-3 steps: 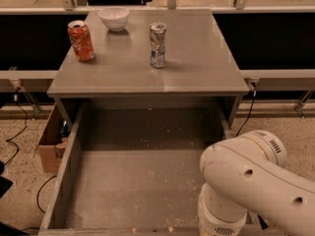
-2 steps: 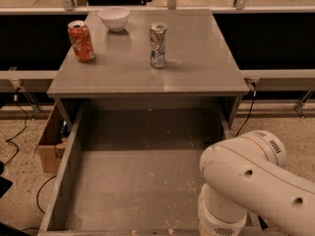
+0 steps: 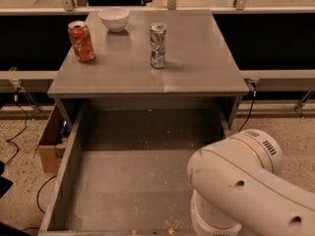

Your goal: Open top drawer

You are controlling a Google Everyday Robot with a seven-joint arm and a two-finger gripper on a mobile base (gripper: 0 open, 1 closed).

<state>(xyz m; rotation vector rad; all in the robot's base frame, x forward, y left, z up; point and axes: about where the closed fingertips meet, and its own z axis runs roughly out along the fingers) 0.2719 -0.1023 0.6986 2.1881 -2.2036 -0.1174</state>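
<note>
The top drawer (image 3: 133, 181) stands pulled far out from under the grey cabinet top (image 3: 197, 68). Its deep grey inside is speckled with crumbs. Its front and handle lie below the frame's bottom edge, out of view. My white arm (image 3: 241, 191) fills the lower right, over the drawer's right side. The gripper itself is hidden beyond the arm's bulk and the frame edge.
On the cabinet top stand an orange can (image 3: 81, 41), a white bowl (image 3: 114, 18) and a dented silver can (image 3: 157, 45). A cardboard box (image 3: 49, 144) sits on the floor left of the drawer. Cables run along the speckled floor at left.
</note>
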